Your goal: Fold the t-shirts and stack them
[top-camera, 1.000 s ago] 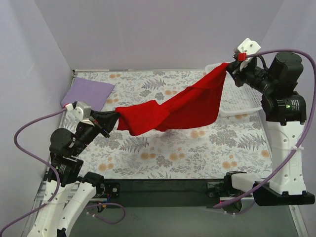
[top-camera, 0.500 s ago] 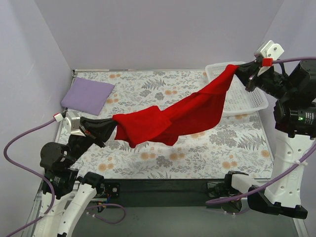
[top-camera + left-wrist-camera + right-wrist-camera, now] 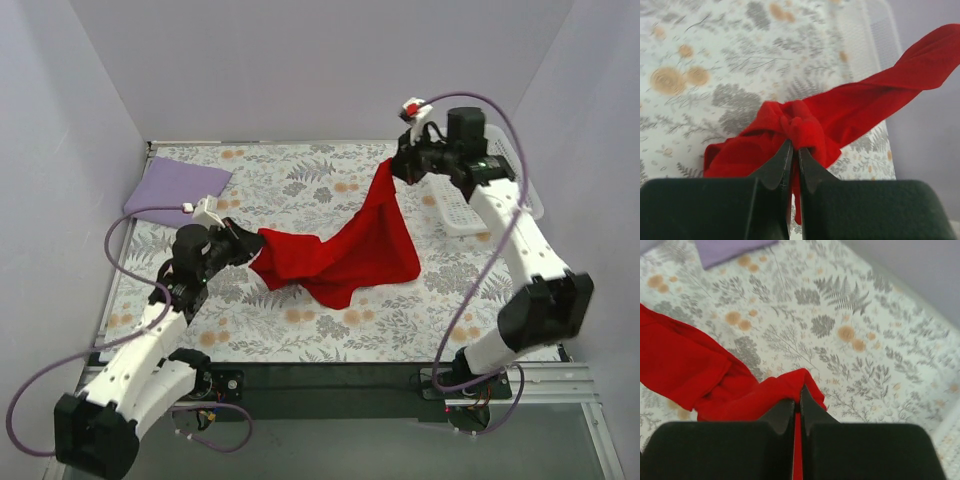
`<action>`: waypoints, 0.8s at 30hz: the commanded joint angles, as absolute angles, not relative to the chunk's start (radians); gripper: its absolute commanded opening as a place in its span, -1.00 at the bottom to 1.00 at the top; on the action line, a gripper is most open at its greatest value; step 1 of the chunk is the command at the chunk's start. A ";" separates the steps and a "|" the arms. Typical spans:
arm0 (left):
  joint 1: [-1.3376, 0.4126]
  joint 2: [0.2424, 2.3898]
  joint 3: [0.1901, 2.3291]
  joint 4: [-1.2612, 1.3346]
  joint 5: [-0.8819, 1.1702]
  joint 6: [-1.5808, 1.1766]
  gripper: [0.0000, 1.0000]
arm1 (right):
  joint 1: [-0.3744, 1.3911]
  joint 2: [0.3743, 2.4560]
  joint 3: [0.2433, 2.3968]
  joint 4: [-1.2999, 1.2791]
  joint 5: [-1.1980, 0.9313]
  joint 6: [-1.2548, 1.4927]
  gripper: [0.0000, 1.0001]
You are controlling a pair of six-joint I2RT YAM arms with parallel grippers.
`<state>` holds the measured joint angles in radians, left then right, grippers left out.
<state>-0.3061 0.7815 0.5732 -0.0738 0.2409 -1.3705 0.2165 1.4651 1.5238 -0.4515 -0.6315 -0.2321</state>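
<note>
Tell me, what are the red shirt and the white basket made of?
The red shirt looks like soft, matte cloth, maybe a cotton-like knit. It droops, bunches and wrinkles where it hangs. The basket looks like stiff white plastic. Its walls are an open lattice of holes and keep their shape. The exact fibre or kind of plastic cannot be told.
</note>
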 commanded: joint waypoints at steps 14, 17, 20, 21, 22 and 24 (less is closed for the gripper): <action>0.098 1.217 0.799 -0.072 0.423 -1.335 0.60 | 0.279 1.668 1.550 -0.417 -0.484 -0.434 0.75; 0.098 1.113 0.810 -0.135 0.399 -1.258 0.61 | 0.279 1.511 1.361 -0.440 -0.725 -0.593 0.81; 0.097 1.034 0.786 -0.164 0.419 -1.178 0.61 | 0.279 1.389 1.229 -0.506 -0.928 -0.756 0.82; 0.094 0.981 0.752 -0.166 0.423 -1.149 0.61 | 0.282 1.361 1.138 -0.511 -0.963 -0.796 0.83; 0.092 0.956 0.732 -0.166 0.428 -1.137 0.61 | 0.285 1.315 1.099 -0.514 -1.033 -0.816 0.84; 0.080 0.887 0.672 -0.167 0.451 -1.086 0.61 | 0.314 1.276 1.005 -0.525 -1.060 -0.842 0.85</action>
<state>0.0940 0.9600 0.7452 -0.1101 0.4084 -1.2079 0.2909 1.2915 1.1187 -0.4622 -0.8597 -0.6994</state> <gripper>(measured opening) 0.807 0.920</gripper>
